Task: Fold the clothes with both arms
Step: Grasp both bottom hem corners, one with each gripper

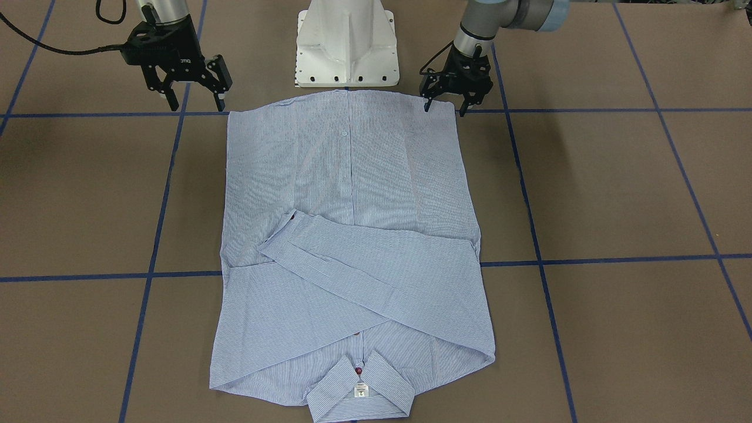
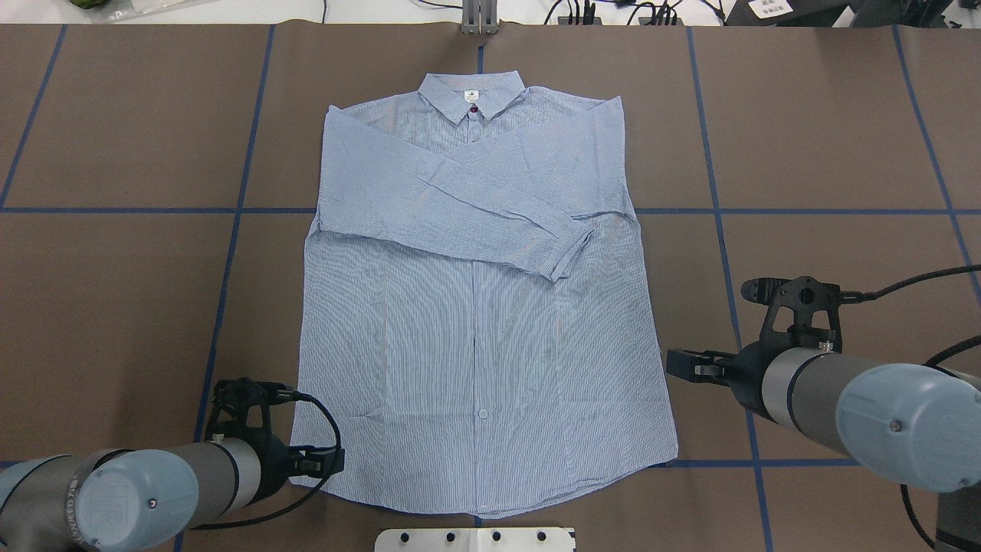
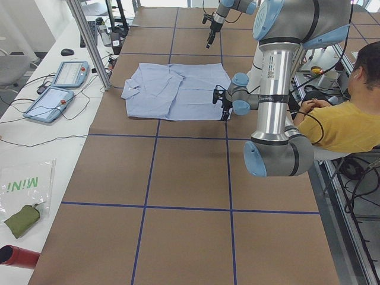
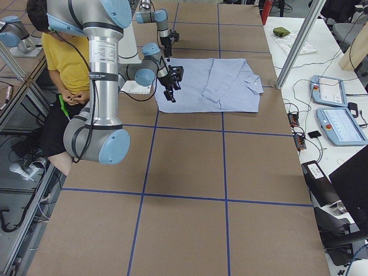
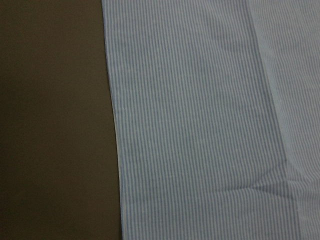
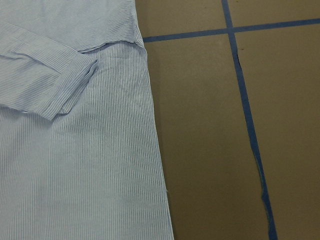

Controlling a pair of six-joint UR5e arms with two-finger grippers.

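Note:
The light blue striped shirt (image 1: 352,194) lies flat on the brown table, front up. Its sleeves are folded across the chest, its collar (image 2: 473,93) is at the far side and its hem is by the robot base. My left gripper (image 1: 445,110) is open, its fingertips straddling the shirt's hem corner; it also shows in the overhead view (image 2: 329,461). My right gripper (image 1: 197,107) is open and empty, just off the opposite hem corner and above the table (image 2: 674,362). The left wrist view shows the shirt's edge (image 5: 200,125). The right wrist view shows its side edge and a cuff (image 6: 75,165).
The white pedestal base (image 1: 346,47) stands just behind the hem. Blue tape lines (image 1: 587,259) grid the table. A seated person in yellow (image 3: 350,119) is behind the robot. Two tablets (image 4: 333,103) and a metal post (image 3: 89,41) stand along the far table side.

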